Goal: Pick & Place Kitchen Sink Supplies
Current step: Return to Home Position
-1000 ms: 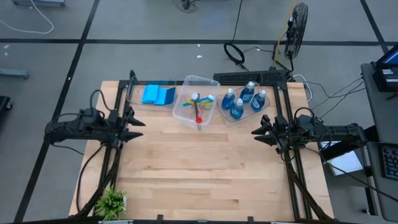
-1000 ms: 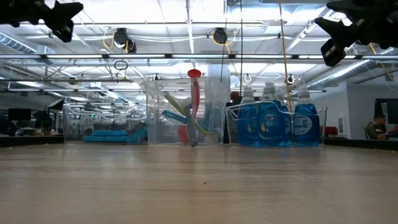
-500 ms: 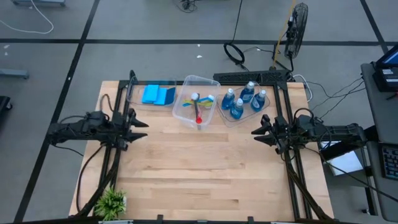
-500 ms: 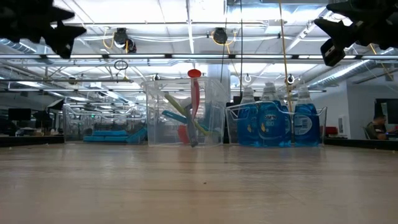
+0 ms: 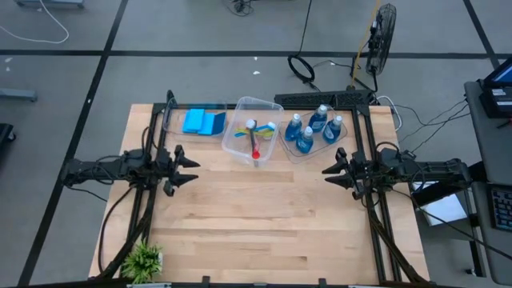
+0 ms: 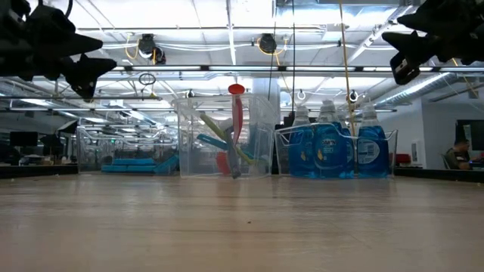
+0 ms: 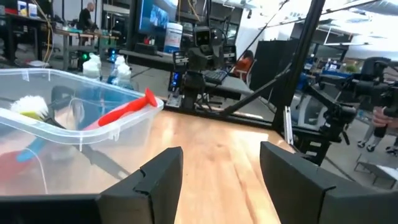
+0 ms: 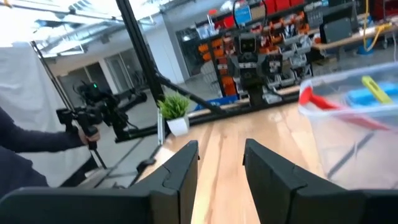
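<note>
Three clear tubs stand in a row at the table's far edge. The left one holds flat blue sponges (image 5: 204, 122), the middle one (image 5: 254, 138) holds long-handled brushes (image 7: 124, 112), and the right one holds bottles of blue liquid (image 5: 314, 128). My left gripper (image 5: 192, 170) hangs open above the table's left part, near the brush tub, pointing level toward the right. My right gripper (image 5: 326, 174) hangs open above the right part, pointing level toward the left. Neither has anything between its fingers.
A small green potted plant (image 5: 144, 260) stands at the near left corner. Dark frame posts (image 5: 164, 120) rise at the table's left and right sides. Bare wood (image 5: 256, 216) lies between the grippers and the near edge. A person's sleeve (image 8: 25, 162) shows beyond the table.
My left gripper has sunk toward the table and shifted a little toward the table's right edge, still level and holding nothing. The tubs and their contents have not moved.
</note>
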`<state>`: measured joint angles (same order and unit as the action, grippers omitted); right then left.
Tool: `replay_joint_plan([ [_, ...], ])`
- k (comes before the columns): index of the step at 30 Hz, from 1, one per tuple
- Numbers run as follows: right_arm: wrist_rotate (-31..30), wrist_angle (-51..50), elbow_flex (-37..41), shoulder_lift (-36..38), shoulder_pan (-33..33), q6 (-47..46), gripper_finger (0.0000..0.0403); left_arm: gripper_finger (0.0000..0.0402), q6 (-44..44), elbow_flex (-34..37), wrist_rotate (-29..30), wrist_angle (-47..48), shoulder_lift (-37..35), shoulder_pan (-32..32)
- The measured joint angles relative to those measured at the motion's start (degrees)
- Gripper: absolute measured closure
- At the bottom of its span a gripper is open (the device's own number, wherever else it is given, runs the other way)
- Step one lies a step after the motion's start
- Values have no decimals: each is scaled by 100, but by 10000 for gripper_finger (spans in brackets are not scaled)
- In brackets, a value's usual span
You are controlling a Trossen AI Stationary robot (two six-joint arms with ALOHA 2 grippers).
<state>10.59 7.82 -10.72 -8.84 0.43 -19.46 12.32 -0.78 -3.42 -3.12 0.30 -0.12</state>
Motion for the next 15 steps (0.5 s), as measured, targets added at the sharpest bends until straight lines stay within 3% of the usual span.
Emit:
replay_joint_plan([
  [10,13,-113,0,2,0,560,286,206,-126,-6,51,138,0,0],
  [15,649,111,0,296,-2,810,286,210,-161,-6,48,160,0,0],
])
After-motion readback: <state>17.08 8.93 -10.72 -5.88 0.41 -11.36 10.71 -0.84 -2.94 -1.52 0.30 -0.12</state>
